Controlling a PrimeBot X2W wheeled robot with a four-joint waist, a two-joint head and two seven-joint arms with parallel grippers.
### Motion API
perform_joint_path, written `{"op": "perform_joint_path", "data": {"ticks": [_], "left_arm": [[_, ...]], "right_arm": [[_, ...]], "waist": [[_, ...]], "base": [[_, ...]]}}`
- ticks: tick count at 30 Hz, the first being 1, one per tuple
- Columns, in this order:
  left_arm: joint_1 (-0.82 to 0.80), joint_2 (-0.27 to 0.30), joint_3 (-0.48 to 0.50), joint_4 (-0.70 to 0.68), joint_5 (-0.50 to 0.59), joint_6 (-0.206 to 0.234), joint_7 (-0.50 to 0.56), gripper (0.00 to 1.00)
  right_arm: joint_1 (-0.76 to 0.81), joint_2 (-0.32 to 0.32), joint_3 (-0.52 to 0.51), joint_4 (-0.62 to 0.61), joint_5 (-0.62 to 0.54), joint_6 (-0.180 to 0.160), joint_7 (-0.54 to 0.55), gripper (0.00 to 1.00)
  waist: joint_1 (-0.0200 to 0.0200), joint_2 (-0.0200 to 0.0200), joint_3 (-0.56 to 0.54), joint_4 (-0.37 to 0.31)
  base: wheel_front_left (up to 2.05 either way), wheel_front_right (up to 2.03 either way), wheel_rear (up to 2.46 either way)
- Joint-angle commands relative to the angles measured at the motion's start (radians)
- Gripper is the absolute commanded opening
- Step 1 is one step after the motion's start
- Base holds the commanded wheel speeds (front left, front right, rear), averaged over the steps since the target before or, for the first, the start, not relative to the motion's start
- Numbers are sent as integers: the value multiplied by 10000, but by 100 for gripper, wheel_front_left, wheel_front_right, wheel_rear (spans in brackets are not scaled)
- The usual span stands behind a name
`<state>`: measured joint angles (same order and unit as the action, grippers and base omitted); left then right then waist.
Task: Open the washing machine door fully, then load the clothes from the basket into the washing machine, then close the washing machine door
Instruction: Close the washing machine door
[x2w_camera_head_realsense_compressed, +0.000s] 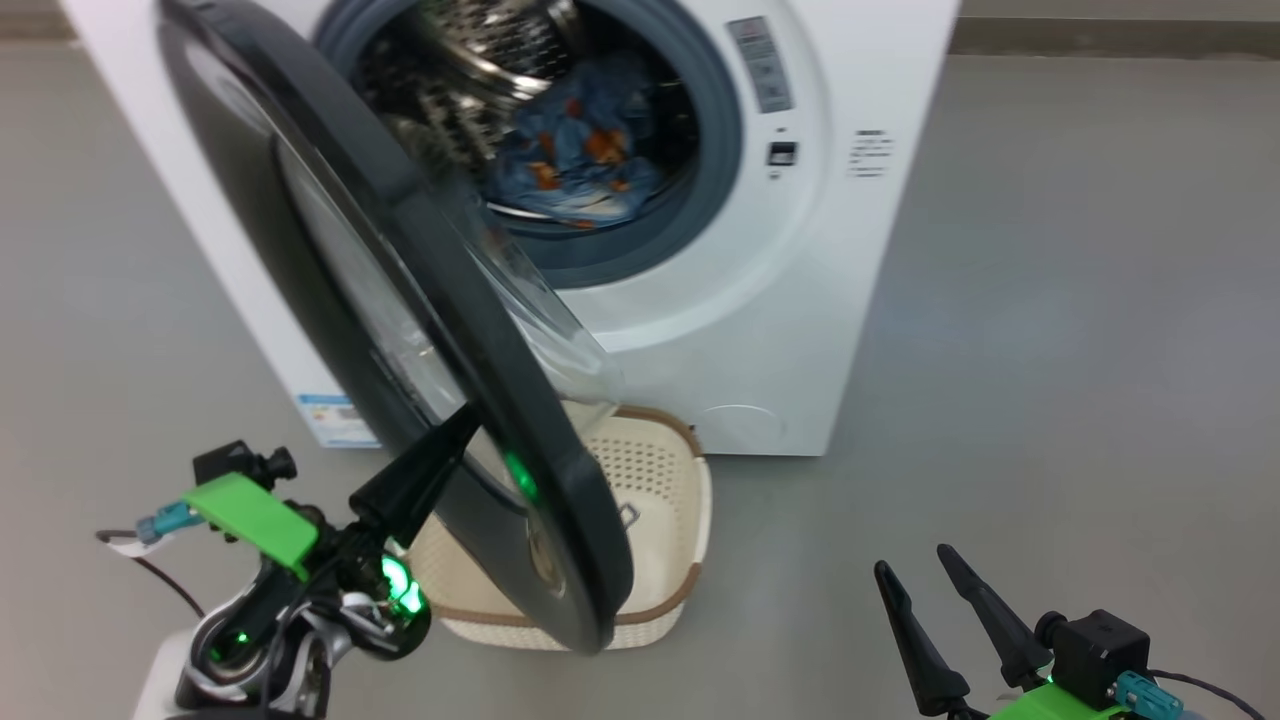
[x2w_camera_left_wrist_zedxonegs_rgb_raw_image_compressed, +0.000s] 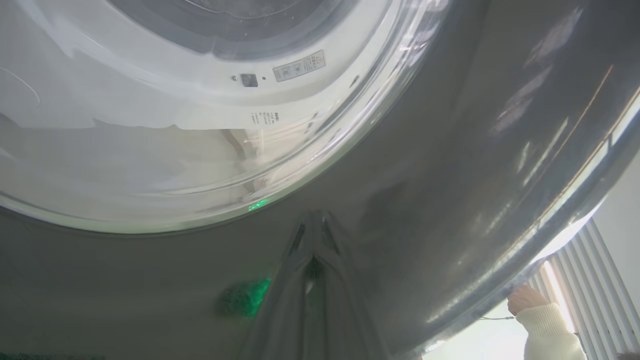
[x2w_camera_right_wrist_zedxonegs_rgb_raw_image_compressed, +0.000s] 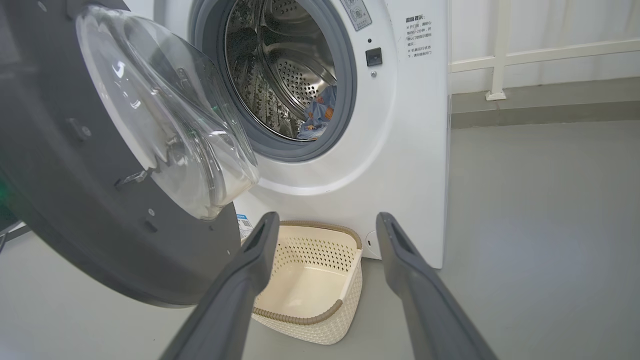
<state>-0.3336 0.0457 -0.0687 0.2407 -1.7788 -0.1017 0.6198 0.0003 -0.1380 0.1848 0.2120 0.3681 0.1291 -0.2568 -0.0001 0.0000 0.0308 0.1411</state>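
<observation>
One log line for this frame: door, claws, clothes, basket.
door: part open | left claw: shut, tips on door's outer rim | right claw: open, free | clothes: in drum | basket: empty

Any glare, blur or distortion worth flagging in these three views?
Head view: green light glints on the washing machine door, drum looks smeared. Left wrist view: the left gripper is soft against reflections, daylight blown out lower right. Right wrist view: sharp, wide-angle stretched edges.

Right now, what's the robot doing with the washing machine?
The robot's shut left tool rests its tip on the half-open washing machine door, seemingly to push it closed. The clothes already lie inside the washing machine, and the basket on the floor is empty. The right tool hangs open, holding nothing.
</observation>
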Motion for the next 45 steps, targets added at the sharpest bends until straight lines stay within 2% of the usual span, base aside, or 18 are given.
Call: {"op": "perform_joint_path", "data": {"ticks": [1, 6, 15, 21, 30, 33, 36, 42, 43, 45], "left_arm": [[-627, 47, 51, -103, -131, -156, -88, 0], [-1059, 46, -232, 436, -171, -254, -535, 0], [-2048, 46, -537, 1355, 434, -286, -1684, 0], [-2564, 46, -625, 1928, 606, -288, -2383, 0], [-2928, 45, -875, 2494, 620, -288, -2869, 0], [-2746, 125, -1021, 2408, 1277, -289, -3163, 0], [-2376, 479, -1402, 2154, 2375, -289, -3733, 0], [-1278, 1361, -2267, 1451, 4635, -289, -5610, 0], [-1089, 1502, -2393, 1370, 4975, -289, -5936, 9], [-717, 1798, -2582, 1303, 5755, -289, -6689, 47]], "right_arm": [[-139, -124, 295, -186, 6, 16, -49, 100], [-123, -192, 344, -169, 36, 16, -49, 100], [-172, -227, 468, -154, 102, 16, -49, 100], [-140, -184, 403, -146, 103, 16, -49, 100], [-223, -59, 436, -104, 74, 16, -49, 100], [-209, -46, 381, -111, 70, 16, -49, 100], [-160, -26, 308, -134, 63, 16, -49, 100], [19, 58, 25, -213, 43, 16, -49, 100], [39, 73, -6, -231, 39, 16, -49, 100], [62, 87, -39, -249, 20, 16, -49, 100]], "waist": [[1, 0, -227, -656], [1, 0, -264, -1151], [1, 0, -207, -1909], [1, 0, -184, -2003], [1, 0, -232, -1815], [1, 0, -253, -1724], [1, 0, -288, -1640], [1, 0, -356, -1341], [1, 0, -371, -1283], [1, 0, -411, -1192]], "base": [[0, 0, 0], [0, 0, 0], [0, 0, 0], [0, 0, 0], [0, 0, 0], [0, 0, 0], [0, 0, 0], [0, 0, 0], [0, 0, 0], [0, 0, 0]]}}
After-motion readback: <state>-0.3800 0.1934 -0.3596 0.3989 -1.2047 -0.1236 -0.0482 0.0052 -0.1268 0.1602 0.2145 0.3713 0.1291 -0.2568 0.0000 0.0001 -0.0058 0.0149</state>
